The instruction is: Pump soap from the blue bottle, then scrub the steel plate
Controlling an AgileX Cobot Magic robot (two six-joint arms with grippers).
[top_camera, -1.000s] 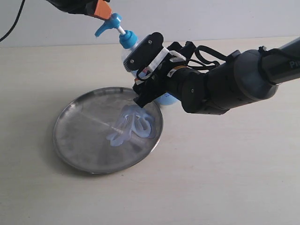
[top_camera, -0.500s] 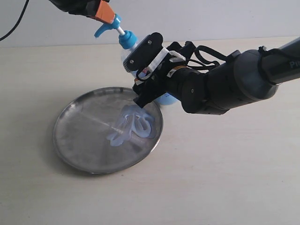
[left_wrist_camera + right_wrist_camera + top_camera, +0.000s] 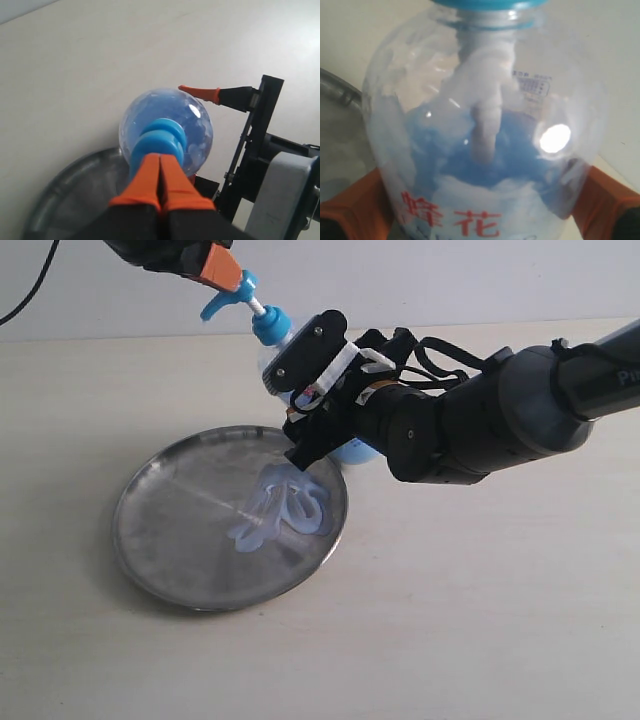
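- The right gripper (image 3: 305, 422) is clamping the body of the blue bottle (image 3: 272, 325) and holding it tilted over the far rim of the steel plate (image 3: 150, 540).
- The left gripper (image 3: 160, 172) is pressing its orange fingertips together with nothing between them, and is resting against the pump head (image 3: 238, 288).
- Only the right wrist view is showing the orange pads (image 3: 362, 200) bearing on both sides of the clear wall, with red characters on the wall between them.
- Only the exterior view is showing the soap (image 3: 285, 510), which is lying as pale blue squiggles on the plate's right half, just below the bottle.
- The left wrist view is looking down on the bottle's rounded shoulder and collar, with one orange-tipped finger of the right gripper lying beside them.
- In the exterior view, the right arm (image 3: 480, 425) is hiding most of the bottle's body.
- The pale table (image 3: 480, 620) is lying bare around the plate.
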